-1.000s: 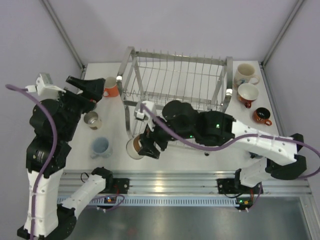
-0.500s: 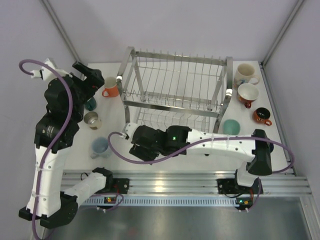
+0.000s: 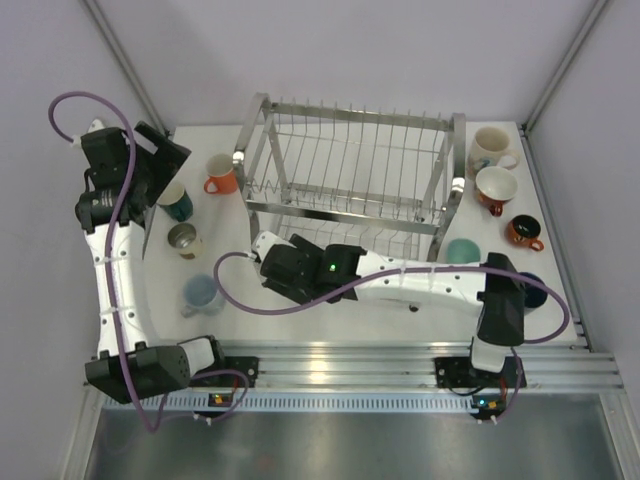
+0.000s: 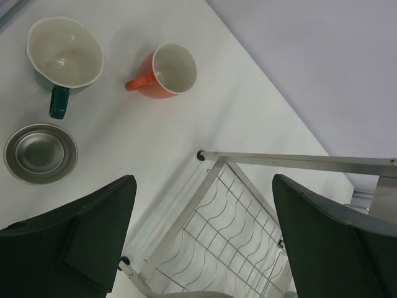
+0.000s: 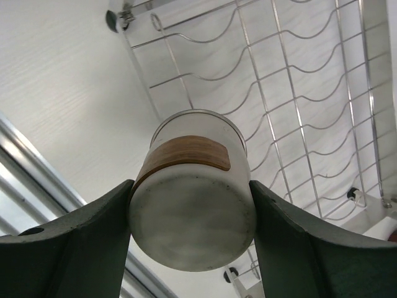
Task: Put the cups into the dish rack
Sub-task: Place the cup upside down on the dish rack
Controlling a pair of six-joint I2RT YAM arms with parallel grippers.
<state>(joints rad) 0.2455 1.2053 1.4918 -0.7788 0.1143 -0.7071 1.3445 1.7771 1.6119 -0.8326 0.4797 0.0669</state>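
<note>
Mid-table stands one wire rack (image 3: 352,150), two tiers high. Two arms flank it. The left gripper (image 4: 203,186) hangs spread wide and holds nothing, above the table left of the rack. The right gripper (image 5: 191,186) is partway closed on one white cup (image 5: 192,230) with a brown band. Its base faces the wrist camera, just over the lower tier's wavy wires near the front-left post. Nine more cups sit on the table (image 3: 228,222). Four are left of the rack: orange cup (image 3: 220,176), teal cup (image 3: 176,203), blue cup (image 3: 200,293), steel cup (image 3: 183,240). Five are to its right: cream mug (image 3: 490,148), white-and-orange cup (image 3: 495,186), mint cup (image 3: 460,252), dark cup (image 3: 521,232) and navy cup (image 3: 533,292), which is half hidden by the arm.
</note>
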